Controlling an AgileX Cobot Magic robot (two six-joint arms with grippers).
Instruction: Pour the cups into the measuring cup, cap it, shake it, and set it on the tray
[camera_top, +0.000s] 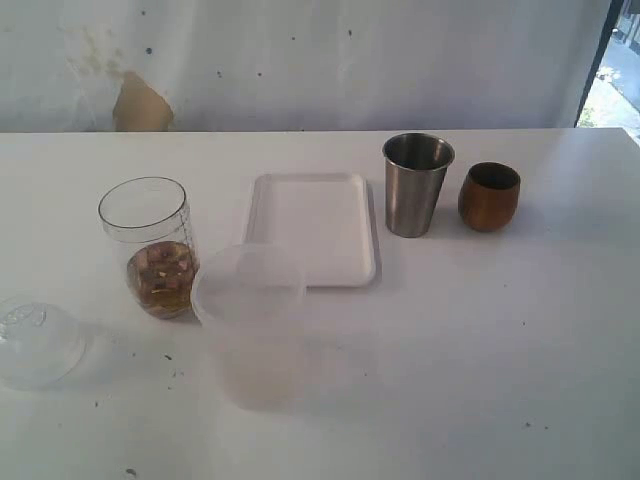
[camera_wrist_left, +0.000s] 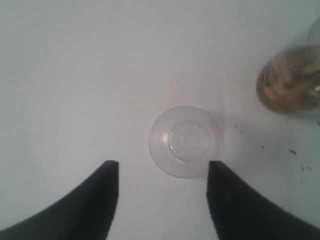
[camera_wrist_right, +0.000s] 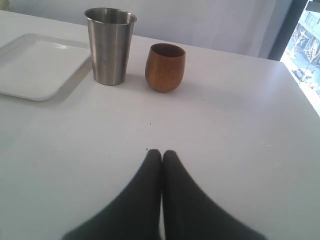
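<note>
The left hand (camera_wrist_left: 162, 166) hangs with fingers spread over the clear dome cap (camera_wrist_left: 185, 141), which lies on the worktop (camera_wrist_left: 75, 75) near the measuring cup (camera_wrist_left: 292, 80) holding brownish contents. The cap is slick and rounded, so an off-centre close could squirt it sideways or knock it into that cup. The right hand (camera_wrist_right: 161, 154), fingers pressed together, rests short of the steel tumbler (camera_wrist_right: 110, 45) and brown cup (camera_wrist_right: 165, 67) beside the white tray (camera_wrist_right: 35, 65), while a frosted tub (camera_top: 250, 325) close against the measuring cup could crowd the capping approach.
</note>
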